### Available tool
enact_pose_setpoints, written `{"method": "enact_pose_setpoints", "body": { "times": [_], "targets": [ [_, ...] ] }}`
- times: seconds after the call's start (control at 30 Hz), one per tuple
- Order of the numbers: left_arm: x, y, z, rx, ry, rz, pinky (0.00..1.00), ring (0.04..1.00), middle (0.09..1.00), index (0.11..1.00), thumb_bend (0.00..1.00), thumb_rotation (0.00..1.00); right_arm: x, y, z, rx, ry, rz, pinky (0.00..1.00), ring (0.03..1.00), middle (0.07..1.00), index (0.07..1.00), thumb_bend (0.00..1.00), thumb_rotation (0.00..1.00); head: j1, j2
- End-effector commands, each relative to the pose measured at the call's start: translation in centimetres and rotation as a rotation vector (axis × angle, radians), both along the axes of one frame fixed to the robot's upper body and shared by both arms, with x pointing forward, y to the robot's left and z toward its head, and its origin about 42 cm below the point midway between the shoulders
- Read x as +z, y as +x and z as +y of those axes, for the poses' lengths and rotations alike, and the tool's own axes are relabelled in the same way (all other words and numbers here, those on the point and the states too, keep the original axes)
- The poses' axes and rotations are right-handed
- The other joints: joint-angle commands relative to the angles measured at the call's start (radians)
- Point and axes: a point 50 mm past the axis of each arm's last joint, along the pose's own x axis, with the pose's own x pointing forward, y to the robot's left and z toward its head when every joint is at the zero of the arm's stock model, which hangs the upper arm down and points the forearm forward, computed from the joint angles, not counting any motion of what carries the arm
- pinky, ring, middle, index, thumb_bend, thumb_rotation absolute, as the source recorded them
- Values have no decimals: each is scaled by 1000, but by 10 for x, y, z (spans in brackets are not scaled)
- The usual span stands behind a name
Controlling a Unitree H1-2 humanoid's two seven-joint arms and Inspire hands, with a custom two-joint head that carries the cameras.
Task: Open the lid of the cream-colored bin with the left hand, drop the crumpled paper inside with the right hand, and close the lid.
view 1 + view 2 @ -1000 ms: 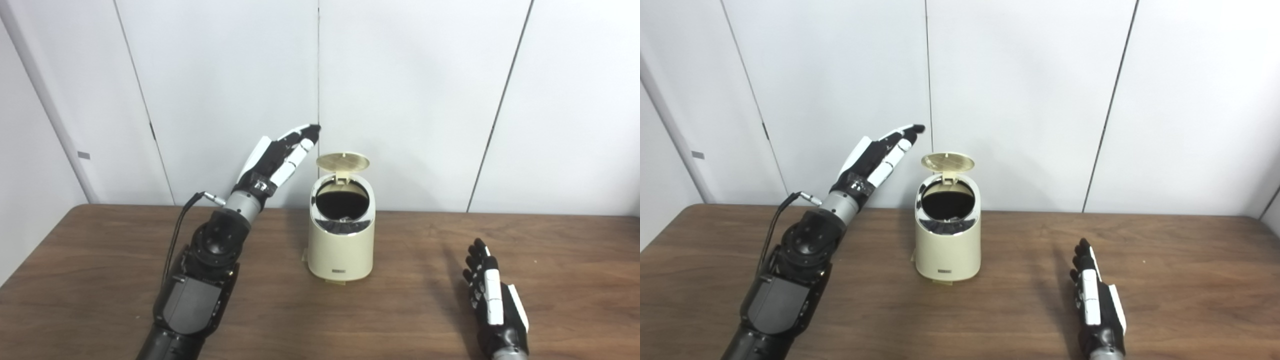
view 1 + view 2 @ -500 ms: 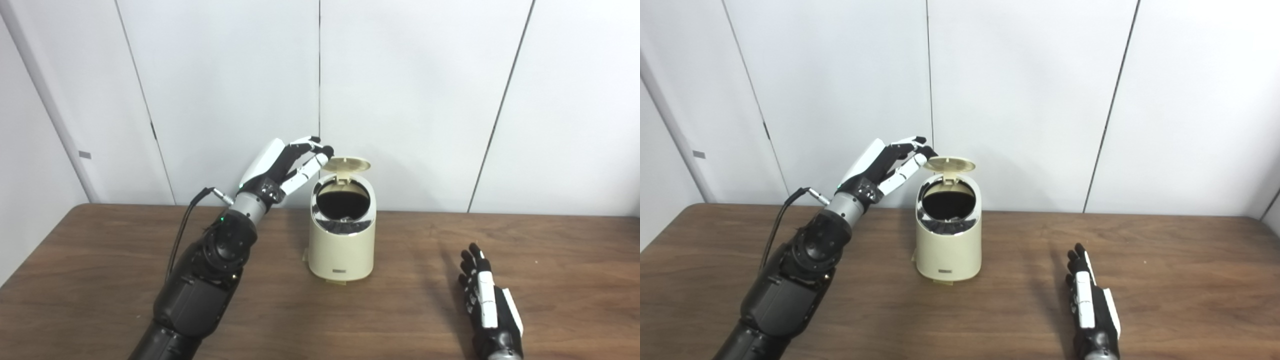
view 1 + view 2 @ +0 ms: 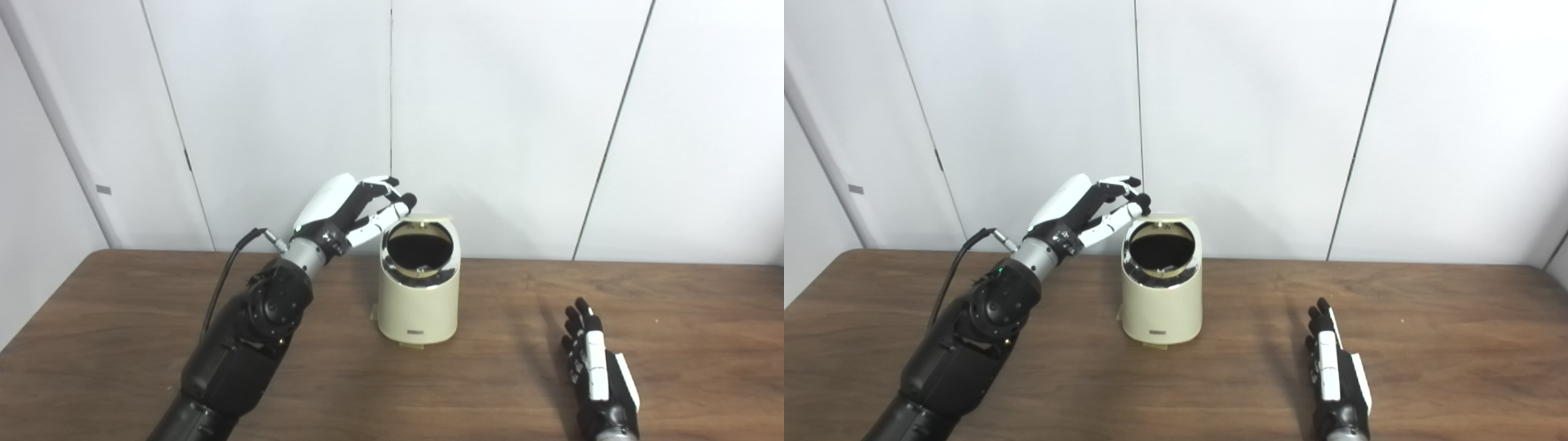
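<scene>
Handling: the small cream-coloured plastic bin looks light and rigid, likely to slide if shoved; its thin hinged round lid is best pressed on top near the free edge.
Look: oval cream body, shiny metal ring around a dark opening, lid tipped almost flat over the back rim.
Place: frame centre, on the brown wooden worktop.
Left hand: fingers loosely curled, grasping nothing, tips at the lid's left edge.
Right hand: lower right, flat, released, empty.
Paper: not visible.
</scene>
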Motion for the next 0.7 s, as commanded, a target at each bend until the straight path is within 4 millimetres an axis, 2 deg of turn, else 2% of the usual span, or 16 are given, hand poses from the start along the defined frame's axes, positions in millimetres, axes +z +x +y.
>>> {"method": "enact_pose_setpoints", "body": {
  "times": [0.0, 0.1, 0.23, 0.67],
  "targets": [
    [22, 0, -2, -32, 55, -108, 811, 922, 884, 632, 549, 1000, 17, 8, 3, 2, 3, -54, 1000, 991, 978, 1000, 631, 1000, -1, 1],
    [17, -2, -4, -49, 126, -154, 776, 904, 872, 619, 532, 1000, 17, 8, 3, -1, 6, -58, 1000, 994, 979, 1000, 632, 1000, -4, 6],
    [9, -4, -7, -67, 182, -178, 797, 913, 871, 615, 515, 1000, 17, 8, 3, -8, -6, -63, 1000, 987, 974, 1000, 639, 1000, -9, 9],
    [-31, -13, -22, -97, 364, -161, 824, 922, 886, 710, 490, 992, 19, 9, 3, -10, -12, -63, 1000, 992, 970, 1000, 661, 1000, -21, 17]
  ]
}}
